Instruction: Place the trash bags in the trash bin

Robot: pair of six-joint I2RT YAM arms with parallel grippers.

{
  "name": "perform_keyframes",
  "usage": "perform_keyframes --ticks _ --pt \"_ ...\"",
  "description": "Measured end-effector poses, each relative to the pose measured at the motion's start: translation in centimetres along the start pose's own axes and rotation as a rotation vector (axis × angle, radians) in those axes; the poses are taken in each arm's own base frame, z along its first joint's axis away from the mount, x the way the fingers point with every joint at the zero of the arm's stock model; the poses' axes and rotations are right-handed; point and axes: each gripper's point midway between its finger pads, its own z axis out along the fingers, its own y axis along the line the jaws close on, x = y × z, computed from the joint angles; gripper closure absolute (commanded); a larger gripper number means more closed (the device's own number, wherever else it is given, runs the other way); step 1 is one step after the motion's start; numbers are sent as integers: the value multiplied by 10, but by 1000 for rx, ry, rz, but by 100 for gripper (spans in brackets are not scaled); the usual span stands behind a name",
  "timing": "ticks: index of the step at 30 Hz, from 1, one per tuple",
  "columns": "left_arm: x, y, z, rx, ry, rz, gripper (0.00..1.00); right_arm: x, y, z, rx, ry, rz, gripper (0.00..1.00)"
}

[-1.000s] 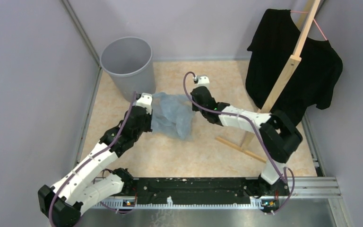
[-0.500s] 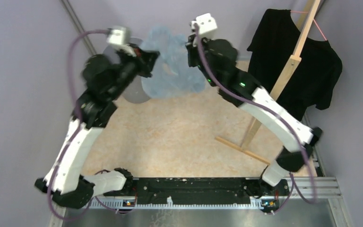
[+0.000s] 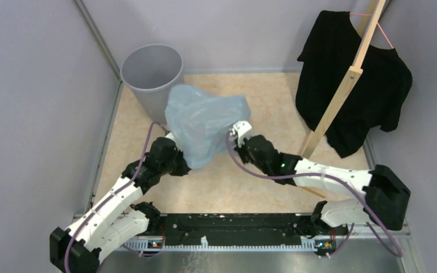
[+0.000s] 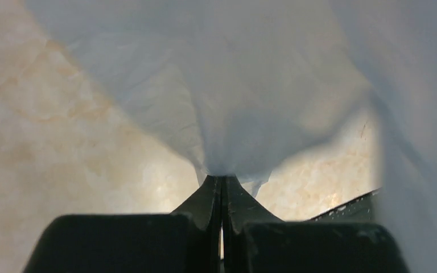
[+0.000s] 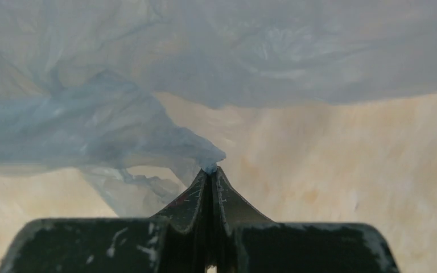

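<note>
I have both claws clenched on the bag (image 3: 205,122): my left claw (image 4: 222,181) pinches one bunched edge and my right claw (image 5: 210,169) another. The film billows between them above the worktop, just in front of the bin (image 3: 153,74). The bin's mouth lies beyond the bag, toward my left arm, so I judge the carry goes that way.

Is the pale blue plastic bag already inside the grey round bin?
No, the pale blue plastic bag is outside the grey round bin, beside it.

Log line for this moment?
left end effector: shut on trash bag | right end effector: shut on trash bag | trash bag: billowed, outside trash bin
</note>
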Motion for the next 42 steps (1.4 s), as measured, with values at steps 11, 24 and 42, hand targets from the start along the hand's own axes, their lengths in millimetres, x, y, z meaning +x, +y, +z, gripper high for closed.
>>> perform_keyframes --ticks 11,24,42 --pt "-229 -116 -189 222 -613 144 100 -207 -9 -51 -58 -262 89 100" --pt "-70 -16 -52 -10 -236 26 100 -65 5 -26 -62 -125 145 100" --pt "-199 -58 -200 33 -733 117 100 -225 -10 -69 6 -410 148 100"
